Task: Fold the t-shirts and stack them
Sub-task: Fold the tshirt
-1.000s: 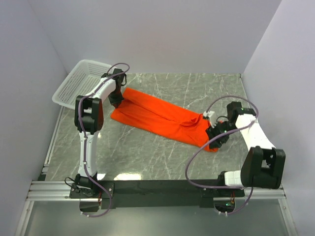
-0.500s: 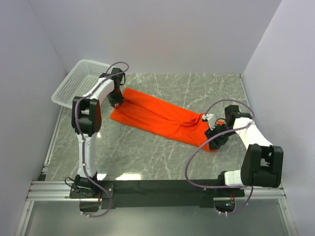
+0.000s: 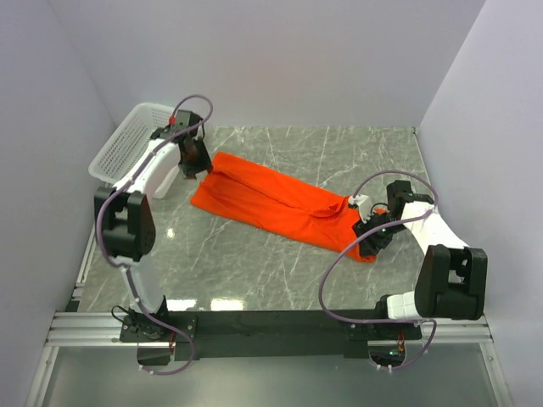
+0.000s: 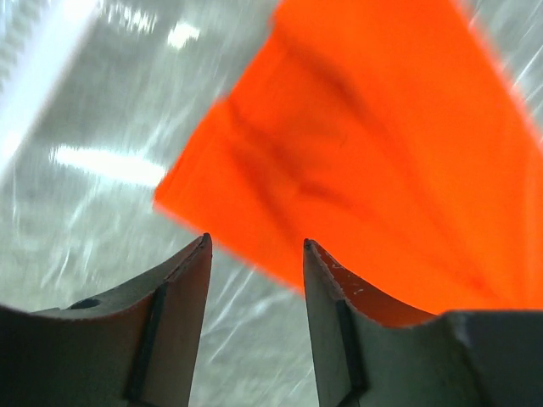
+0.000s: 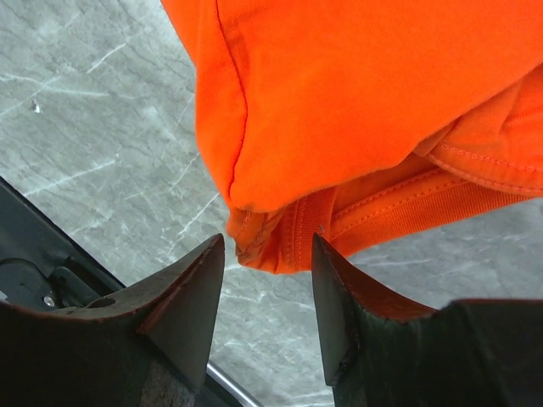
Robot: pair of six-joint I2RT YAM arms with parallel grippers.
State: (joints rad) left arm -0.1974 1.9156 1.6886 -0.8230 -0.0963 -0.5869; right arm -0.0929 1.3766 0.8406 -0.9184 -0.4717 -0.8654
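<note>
Releasing the orange t-shirt [image 3: 280, 203]
I opened my left gripper [image 4: 254, 246] and backed it toward the basket [image 3: 127, 144]; the t-shirt lay folded lengthwise on the marble table [image 3: 254, 263], right gripper [image 5: 267, 242] open-jawed at its collar end.

Bright, even light from overhead fills the top external view, which is sharp except for the motion-blurred left arm. The marble worktop [image 3: 280, 254] carries pale glare patches near its front edge, and soft shadows lie under both arms. The left wrist view is blurred: the orange-red t-shirt [image 4: 382, 153] has smeared edges, and white glare streaks cross the stone at upper left. The left pincer [image 4: 255, 242] looks dim. The right wrist view is crisp, showing stitching and marble veins, with the right pincer [image 5: 267, 242] in shadow.
</note>
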